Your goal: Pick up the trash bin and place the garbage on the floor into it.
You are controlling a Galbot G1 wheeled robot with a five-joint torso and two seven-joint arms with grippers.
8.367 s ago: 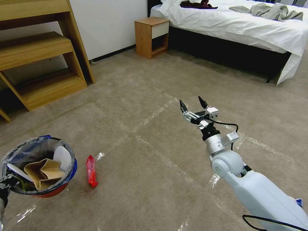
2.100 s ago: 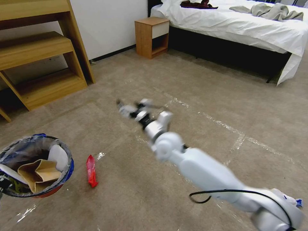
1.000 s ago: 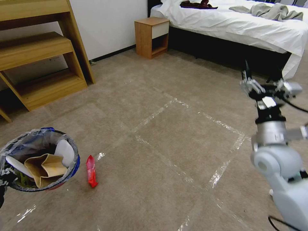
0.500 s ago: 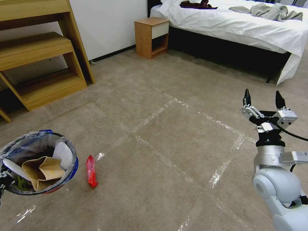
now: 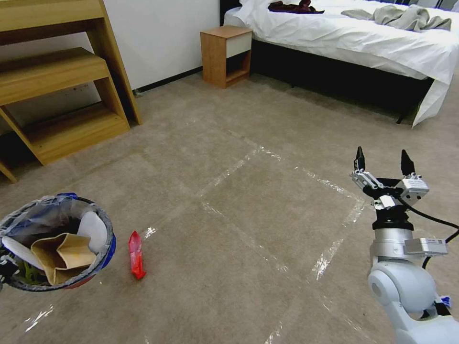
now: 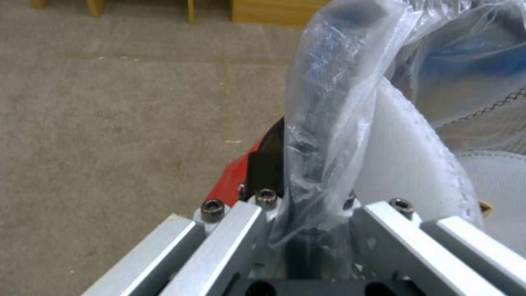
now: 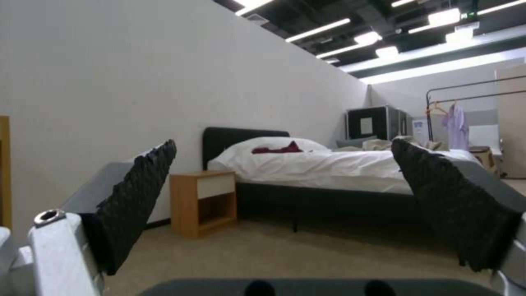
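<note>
Taped carpet floor: trash bin, part-filled, being gripped at its rim by left gripper; red wrapper still lying beside; right gripper being held open, empty.

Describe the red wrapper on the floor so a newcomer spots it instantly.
Start at the trash bin, held at the head view's lower left by the left gripper. Just beside it, toward the right gripper, the red wrapper lies flat on the carpet. It's the only loose, bright red, narrow strip there.
</note>
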